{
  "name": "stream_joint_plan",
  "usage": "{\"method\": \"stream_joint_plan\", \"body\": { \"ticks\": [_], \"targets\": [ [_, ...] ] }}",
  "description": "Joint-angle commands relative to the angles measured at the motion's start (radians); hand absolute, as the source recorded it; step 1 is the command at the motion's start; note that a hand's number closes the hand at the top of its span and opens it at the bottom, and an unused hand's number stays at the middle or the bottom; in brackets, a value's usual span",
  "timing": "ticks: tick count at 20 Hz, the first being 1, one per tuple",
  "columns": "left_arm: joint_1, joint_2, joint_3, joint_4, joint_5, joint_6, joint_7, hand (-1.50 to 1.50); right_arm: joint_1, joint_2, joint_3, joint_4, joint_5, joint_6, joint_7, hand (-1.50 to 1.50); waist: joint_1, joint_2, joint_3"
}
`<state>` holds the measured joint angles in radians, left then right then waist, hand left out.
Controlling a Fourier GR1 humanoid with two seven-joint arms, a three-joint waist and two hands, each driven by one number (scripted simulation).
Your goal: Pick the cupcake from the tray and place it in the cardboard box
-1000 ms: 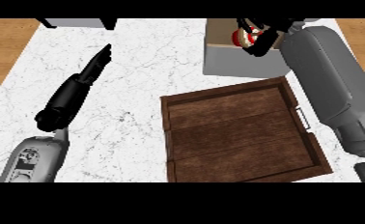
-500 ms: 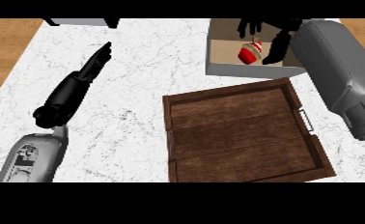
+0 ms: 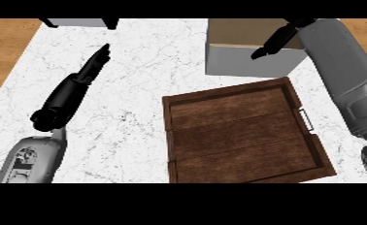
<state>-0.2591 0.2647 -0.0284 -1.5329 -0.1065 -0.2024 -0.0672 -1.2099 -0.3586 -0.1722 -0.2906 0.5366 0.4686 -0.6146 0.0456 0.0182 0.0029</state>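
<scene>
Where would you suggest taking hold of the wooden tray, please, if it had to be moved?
Probably by the metal handle on the wooden tray's right rim, approached from the right, where the right hand is nearer. It is the only part standing out from the low raised wall. The tray lies flat on the counter, slightly rotated, so fingers could not easily get underneath.

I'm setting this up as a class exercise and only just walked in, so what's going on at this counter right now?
A robot is working at a marble counter. Its right hand is over the near edge of the cardboard box, fingers pointing down and holding nothing. The wooden tray in front of the box has nothing on it, and no cupcake is visible anywhere; the inside of the box cannot be seen from here. The left hand lies open on the counter to the left, away from both.
</scene>
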Motion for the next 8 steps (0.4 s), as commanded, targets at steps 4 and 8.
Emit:
{"method": "stream_joint_plan", "body": {
  "ticks": [4,8],
  "targets": [
    [0.018,-0.008,-0.018,-0.015,-0.015,0.000,-0.004,0.00,-0.029,-0.054,-0.249,0.156,-0.230,0.063,0.140,-1.50,0.018,0.008,-0.001],
    [-0.008,-0.025,-0.032,0.009,-0.031,0.007,-0.027,0.00,-0.022,-0.115,-0.291,0.164,-0.264,0.041,0.137,-1.50,0.032,0.023,0.000]
  ]
}}
